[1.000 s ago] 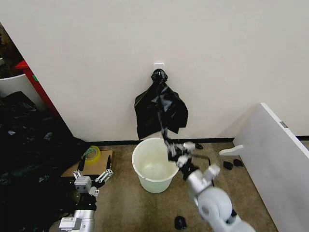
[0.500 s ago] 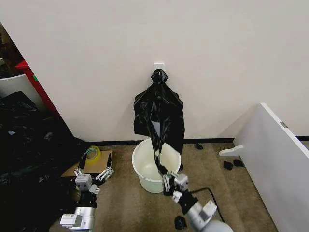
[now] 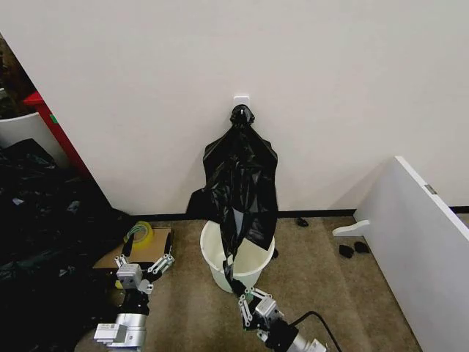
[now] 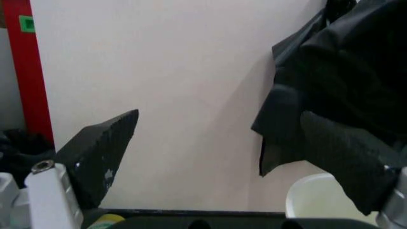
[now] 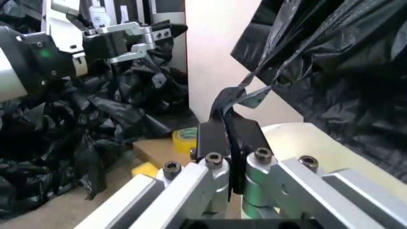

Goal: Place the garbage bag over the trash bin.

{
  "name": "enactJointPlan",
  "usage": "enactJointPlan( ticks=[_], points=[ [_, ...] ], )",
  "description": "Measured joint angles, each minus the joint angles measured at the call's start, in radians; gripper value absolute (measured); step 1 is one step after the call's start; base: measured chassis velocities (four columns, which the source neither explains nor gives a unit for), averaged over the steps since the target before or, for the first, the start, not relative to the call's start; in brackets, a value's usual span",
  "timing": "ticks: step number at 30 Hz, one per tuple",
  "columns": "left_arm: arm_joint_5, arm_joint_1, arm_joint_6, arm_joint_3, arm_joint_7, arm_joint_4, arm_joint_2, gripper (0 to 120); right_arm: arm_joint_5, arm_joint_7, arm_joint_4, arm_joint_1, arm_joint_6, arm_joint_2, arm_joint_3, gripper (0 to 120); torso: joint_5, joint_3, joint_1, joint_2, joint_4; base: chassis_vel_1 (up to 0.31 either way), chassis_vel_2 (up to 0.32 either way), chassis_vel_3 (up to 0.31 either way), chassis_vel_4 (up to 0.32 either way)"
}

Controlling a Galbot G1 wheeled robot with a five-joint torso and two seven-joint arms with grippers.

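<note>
The right pincer (image 3: 249, 304), clamped on a stretched strip of the thin glossy black garbage bag (image 3: 242, 192), sits low before the round white plastic bin (image 3: 212, 253), the bag running up-and-away to the wall; the left pincer (image 3: 141, 270) gapes open, farther off.

A makeshift test room: bare wall (image 3: 352, 88), black sheeting heap (image 3: 44, 242), tape roll (image 3: 139, 232).

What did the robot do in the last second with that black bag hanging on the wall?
The right claw, clamped on a strand of the garbage bag, drew back from beside the trash bin toward the robot and lower, dragging the bag out from the hanging bunch so it now drapes over the bin's mouth. The left claw stayed open and parked by the cardboard; the bin didn't move.
</note>
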Motion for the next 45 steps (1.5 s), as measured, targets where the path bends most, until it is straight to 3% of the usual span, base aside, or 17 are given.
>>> enactJointPlan(
  ticks=[8,13,16,17,20,21,24,25,29,30,33,34,38,40,43,45],
  points=[
    [0.000,-0.006,0.006,0.009,-0.002,-0.031,0.023,100,0.005,0.090,0.003,0.060,-0.023,0.025,0.026,0,0.0000,0.000,0.000,0.000,0.0002,0.000,0.000,0.000,0.000],
    [-0.028,-0.042,0.044,0.039,0.001,-0.077,0.100,100,-0.050,0.165,0.003,0.102,-0.042,0.041,0.056,0,-0.0001,0.000,0.000,0.000,0.0002,0.000,0.000,0.000,0.000],
    [-0.100,-0.111,0.099,0.077,0.006,-0.118,0.216,100,-0.137,0.203,-0.010,0.135,-0.040,0.052,0.075,0,0.0000,0.000,0.000,0.000,0.0000,0.000,0.000,0.000,0.000],
    [-0.100,-0.111,0.099,0.077,0.006,-0.118,0.216,100,-0.137,0.203,-0.010,0.135,-0.040,0.052,0.075,0,0.0000,0.000,0.000,0.000,0.0000,0.000,0.000,0.000,0.000],
    [-0.182,-0.183,0.167,0.104,0.014,-0.164,0.352,100,-0.194,0.229,-0.033,0.182,-0.038,0.059,0.065,0,-0.0004,0.000,0.000,0.000,-0.0008,0.000,0.000,0.000,0.000],
    [-0.182,-0.183,0.167,0.104,0.014,-0.164,0.352,100,-0.194,0.229,-0.033,0.182,-0.038,0.059,0.065,0,-0.0004,0.000,0.000,0.000,-0.0008,0.000,0.000,0.000,0.000],
    [-0.245,-0.222,0.238,0.108,0.024,-0.216,0.461,100,-0.215,0.241,-0.069,0.253,-0.035,0.050,0.010,0,-0.0001,0.000,0.000,0.000,0.0010,0.000,0.000,0.000,0.000],
    [-0.245,-0.222,0.238,0.108,0.024,-0.216,0.461,100,-0.215,0.241,-0.069,0.253,-0.035,0.050,0.010,0,-0.0001,0.000,0.000,0.000,0.0010,0.000,0.000,0.000,0.000],
    [-0.360,-0.388,0.339,0.193,0.013,-0.207,0.573,100,-0.241,0.244,-0.080,0.265,-0.023,0.057,-0.004,0,-0.0002,0.000,0.000,0.000,-0.0003,0.000,0.000,0.000,0.000],
    [-0.360,-0.388,0.339,0.193,0.013,-0.207,0.573,100,-0.241,0.244,-0.080,0.265,-0.023,0.057,-0.004,0,-0.0002,0.000,0.000,0.000,-0.0003,0.000,0.000,0.000,0.000],
    [-0.446,-0.611,0.427,0.351,-0.022,-0.152,0.639,100,-0.256,0.245,-0.082,0.265,-0.013,0.068,0.006,0,-0.0003,0.000,0.000,0.000,0.0001,0.000,0.000,0.000,0.000],
    [-0.446,-0.611,0.427,0.351,-0.022,-0.152,0.639,100,-0.256,0.245,-0.082,0.265,-0.013,0.068,0.006,0,-0.0003,0.000,0.000,0.000,0.0001,0.000,0.000,0.000,0.000],
    [-0.517,-0.856,0.513,0.540,-0.060,-0.076,0.666,100,-0.283,0.243,-0.085,0.262,0.007,0.079,0.028,0,0.0000,0.000,0.000,0.000,-0.0003,0.000,0.000,0.000,0.000],
    [-0.523,-0.869,0.521,0.549,-0.061,-0.071,0.666,100,-0.284,0.243,-0.085,0.262,0.008,0.079,0.029,0,0.0000,0.000,0.000,0.000,-0.0003,0.000,0.000,0.000,0.000],
    [-0.592,-1.027,0.636,0.661,-0.064,-0.011,0.675,100,-0.291,0.241,-0.085,0.259,0.021,0.085,0.037,0,0.0000,0.000,0.000,0.000,0.0003,0.000,0.000,0.000,0.000],
    [-0.598,-1.052,0.649,0.682,-0.062,-0.002,0.675,100,-0.293,0.241,-0.085,0.259,0.022,0.085,0.037,0,0.0000,0.000,0.000,0.000,0.0002,0.000,0.000,0.000,0.000]
  ],
)
